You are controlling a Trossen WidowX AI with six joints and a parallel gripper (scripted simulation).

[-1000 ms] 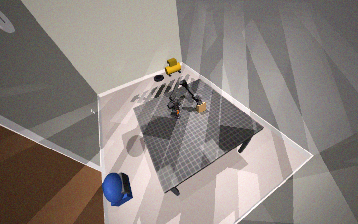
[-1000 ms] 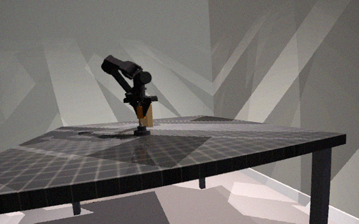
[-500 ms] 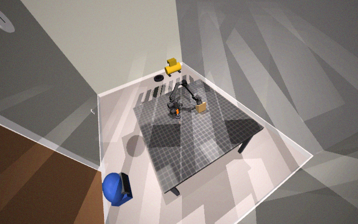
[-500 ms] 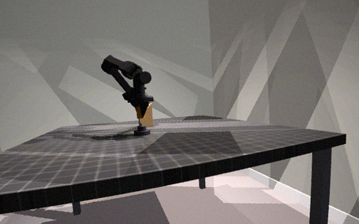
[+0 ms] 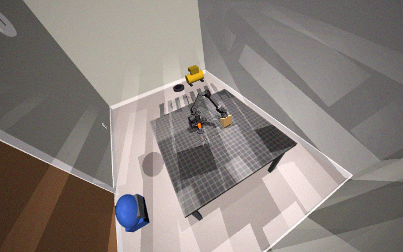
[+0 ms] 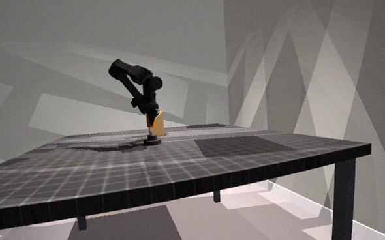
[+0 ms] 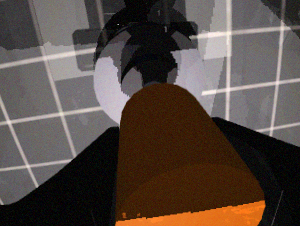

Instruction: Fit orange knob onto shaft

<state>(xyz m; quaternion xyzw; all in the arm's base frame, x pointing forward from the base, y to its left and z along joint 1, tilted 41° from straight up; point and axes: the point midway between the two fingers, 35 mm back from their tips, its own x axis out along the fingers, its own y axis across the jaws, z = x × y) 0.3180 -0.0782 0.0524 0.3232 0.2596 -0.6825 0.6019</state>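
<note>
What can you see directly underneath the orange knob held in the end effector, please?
Beneath the orange knob, the wrist view shows the round pedestal on the gridded table. The knob's body covers the shaft and its own hole, so their alignment cannot be seen.
</note>
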